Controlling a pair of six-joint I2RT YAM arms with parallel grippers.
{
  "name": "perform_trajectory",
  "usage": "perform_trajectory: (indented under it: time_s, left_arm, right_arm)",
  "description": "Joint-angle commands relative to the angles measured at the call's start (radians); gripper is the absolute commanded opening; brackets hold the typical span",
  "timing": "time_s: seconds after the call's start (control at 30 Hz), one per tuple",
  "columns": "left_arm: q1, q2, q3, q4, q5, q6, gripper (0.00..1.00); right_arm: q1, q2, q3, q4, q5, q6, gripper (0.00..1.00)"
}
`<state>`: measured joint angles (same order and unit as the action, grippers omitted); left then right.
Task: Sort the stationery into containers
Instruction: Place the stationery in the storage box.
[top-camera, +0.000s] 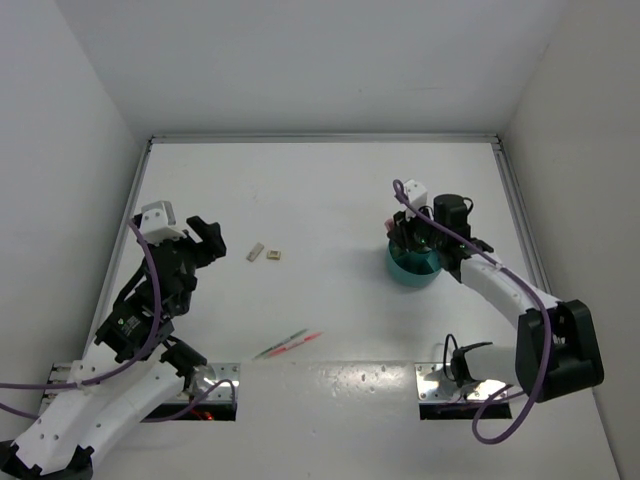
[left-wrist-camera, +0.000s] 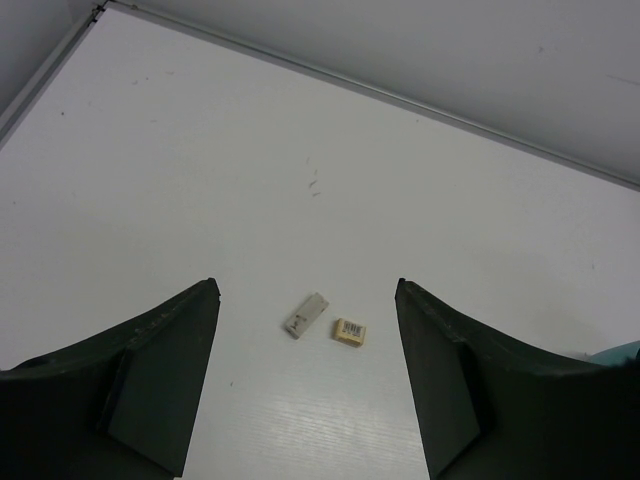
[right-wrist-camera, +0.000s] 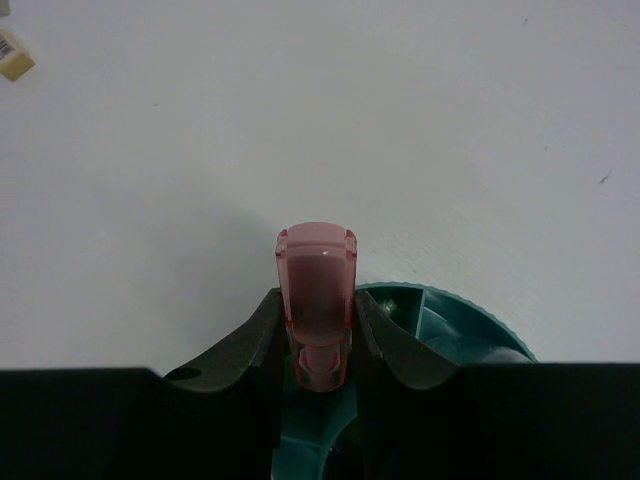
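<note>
My right gripper (right-wrist-camera: 318, 325) is shut on a pink marker (right-wrist-camera: 317, 290) and holds it over the rim of the round teal cup (right-wrist-camera: 470, 320). In the top view the cup (top-camera: 405, 272) sits at the right under that gripper (top-camera: 412, 238), and the marker's pink end (top-camera: 386, 223) shows beside it. Two small beige blocks (top-camera: 256, 252) (top-camera: 273, 255) lie left of centre; the left wrist view shows the grey-beige one (left-wrist-camera: 307, 314) and the yellow-beige one (left-wrist-camera: 350, 332). My left gripper (left-wrist-camera: 305, 310) is open above and short of them. A thin green pen (top-camera: 280, 343) and a thin pink pen (top-camera: 301, 341) lie near the front.
White walls close the table at the back and both sides. A metal rail (top-camera: 320, 138) runs along the back edge. Mounting plates (top-camera: 440, 380) sit at the near edge by the arm bases.
</note>
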<state>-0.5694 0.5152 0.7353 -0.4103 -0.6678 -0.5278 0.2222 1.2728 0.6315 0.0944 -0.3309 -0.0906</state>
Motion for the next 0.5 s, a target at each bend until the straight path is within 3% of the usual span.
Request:
perform_trajectory:
  time_s: [0.0,0.17,0.3,0.47]
  left_arm:
    - [0.009,-0.004,-0.001,0.028,0.010,0.012,0.77]
    - [0.009,-0.004,-0.001,0.028,0.010,0.012,0.77]
    - [0.009,-0.004,-0.001,0.028,0.010,0.021,0.77]
    - [0.009,-0.004,-0.001,0.038,0.019,0.022,0.77]
  right_arm:
    - [-0.009,0.008,0.025,0.027,-0.062,-0.028,0.05]
    - [-0.027,0.017,0.034,0.004,-0.097,-0.038,0.19]
    - [-0.037,0.017,0.034,-0.019,-0.132,-0.049,0.44]
    - [-0.046,-0.009,0.034,-0.019,-0.161,-0.060,0.56]
